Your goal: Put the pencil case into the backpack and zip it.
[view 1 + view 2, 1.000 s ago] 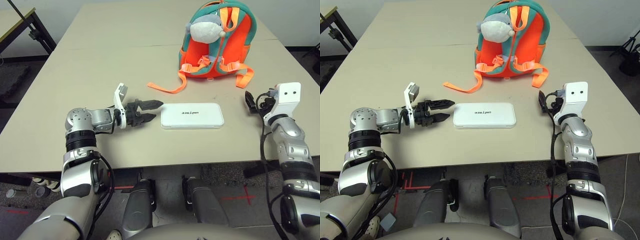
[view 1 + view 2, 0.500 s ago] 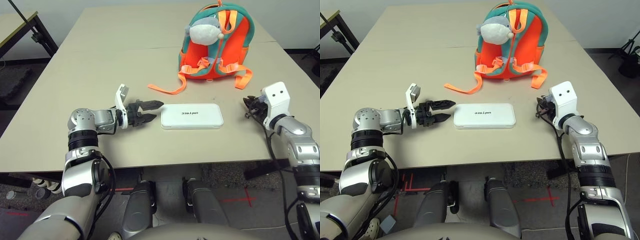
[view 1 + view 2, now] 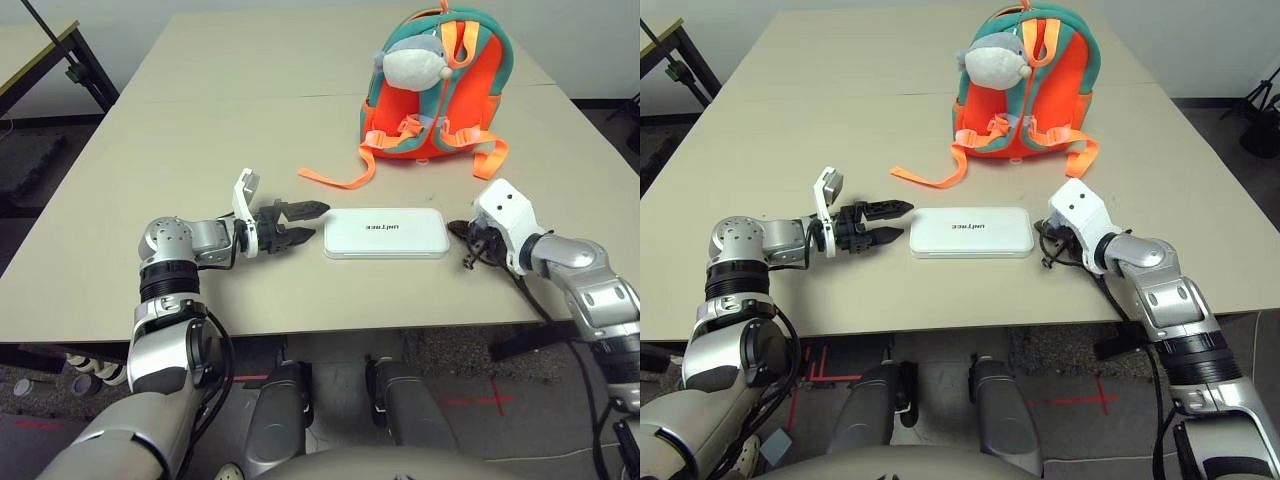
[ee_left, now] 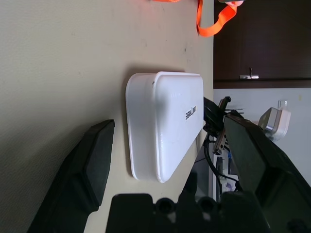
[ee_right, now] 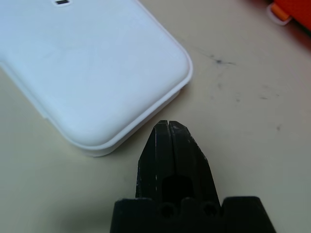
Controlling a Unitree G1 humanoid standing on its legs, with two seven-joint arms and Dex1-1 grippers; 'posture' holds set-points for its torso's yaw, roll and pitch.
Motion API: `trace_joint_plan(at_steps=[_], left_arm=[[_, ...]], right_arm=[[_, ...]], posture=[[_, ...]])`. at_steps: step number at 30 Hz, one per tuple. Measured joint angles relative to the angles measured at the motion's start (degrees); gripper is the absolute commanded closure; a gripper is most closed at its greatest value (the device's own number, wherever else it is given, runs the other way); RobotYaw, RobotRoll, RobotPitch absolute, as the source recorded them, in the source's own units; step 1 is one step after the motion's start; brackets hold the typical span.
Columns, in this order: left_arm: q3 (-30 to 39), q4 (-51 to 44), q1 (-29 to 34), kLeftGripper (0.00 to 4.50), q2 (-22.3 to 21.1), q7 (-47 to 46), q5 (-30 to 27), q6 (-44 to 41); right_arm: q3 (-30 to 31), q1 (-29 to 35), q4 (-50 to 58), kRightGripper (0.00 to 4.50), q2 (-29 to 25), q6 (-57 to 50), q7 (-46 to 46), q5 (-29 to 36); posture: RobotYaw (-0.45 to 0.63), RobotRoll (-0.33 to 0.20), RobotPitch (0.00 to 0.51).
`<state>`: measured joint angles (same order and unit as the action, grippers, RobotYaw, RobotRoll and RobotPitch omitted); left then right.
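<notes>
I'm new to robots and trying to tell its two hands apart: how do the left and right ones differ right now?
The left gripper has its fingers spread open, while the right gripper's are closed together. The left is beside the white case's left end, the right beside its right end. Both have black fingers, and neither holds anything.

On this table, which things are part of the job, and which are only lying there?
For the job:
- flat white rectangular pencil case
- orange-and-teal fabric backpack

Not for the job:
- grey-and-white plush shark, hanging on the backpack
</notes>
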<state>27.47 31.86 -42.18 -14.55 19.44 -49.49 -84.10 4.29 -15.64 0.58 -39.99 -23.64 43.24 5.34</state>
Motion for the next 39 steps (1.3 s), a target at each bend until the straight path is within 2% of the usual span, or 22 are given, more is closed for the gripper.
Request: trace_joint_plan(at_steps=[12,23,39], left_arm=[[0.5,-0.7,0.0,0.00,0.4,-0.2,0.4,-0.4],[0.5,-2.1,0.0,0.00,1.3,-0.4,1.3,-1.0],[0.5,-3.4,0.4,0.00,1.8,0.0,1.9,-1.3]], right_arm=[[0.9,0.2,2.9,4.47,-0.6,-2.9,2.5,-0.3],[1.8,-1.2,4.0,4.47,4.1,-4.1,0.6,-0.4],[2.9,-3.1,5.4,4.47,7.4,-5.0,-0.9,-0.9]], posture=[[-0.12,0.000,0.143],[-0.12,0.000,0.135],[-0.12,0.000,0.138]])
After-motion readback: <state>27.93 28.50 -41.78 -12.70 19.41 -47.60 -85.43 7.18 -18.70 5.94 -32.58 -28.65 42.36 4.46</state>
